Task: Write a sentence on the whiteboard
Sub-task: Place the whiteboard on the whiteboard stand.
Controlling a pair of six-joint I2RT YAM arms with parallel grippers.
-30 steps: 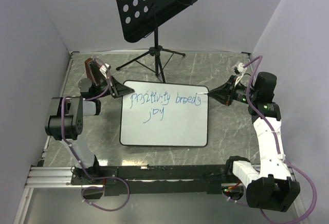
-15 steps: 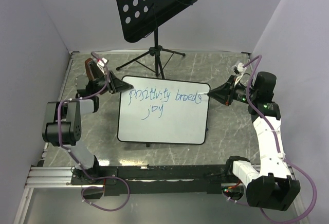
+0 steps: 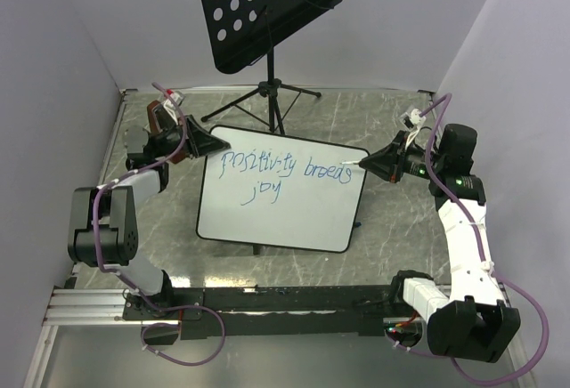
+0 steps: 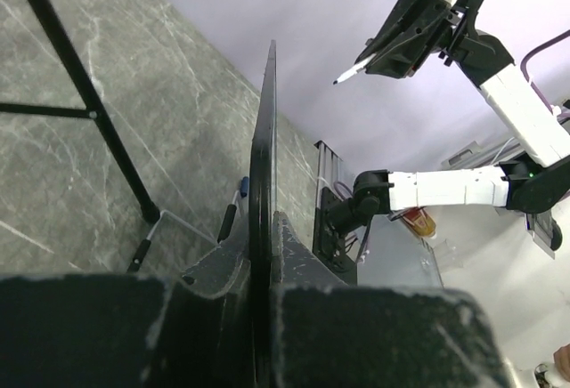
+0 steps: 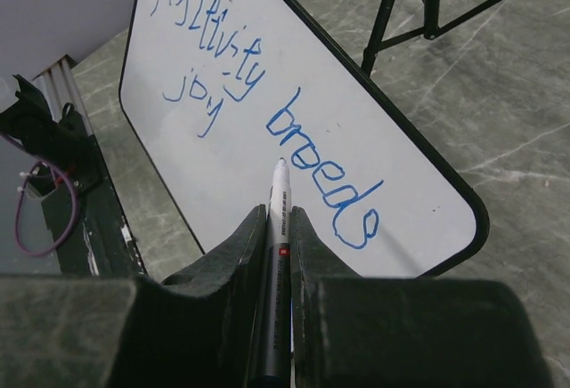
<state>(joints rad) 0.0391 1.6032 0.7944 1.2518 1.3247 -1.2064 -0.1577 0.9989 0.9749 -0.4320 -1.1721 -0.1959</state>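
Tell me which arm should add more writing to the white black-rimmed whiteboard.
Right: the right gripper is shut on the white marker, tip near the blue handwritten sentence. The left gripper merely clamps the white black-rimmed whiteboard.

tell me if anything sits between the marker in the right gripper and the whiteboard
Nothing visible does. The marker in the right gripper points at the whiteboard by the sentence, with only open air between tip and surface. The left gripper clamps the board's opposite end, off that path.

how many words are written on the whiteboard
3: "positivity" at the upper left of the whiteboard, "breeds" to its right, "joy" on the line below. None appear hidden.
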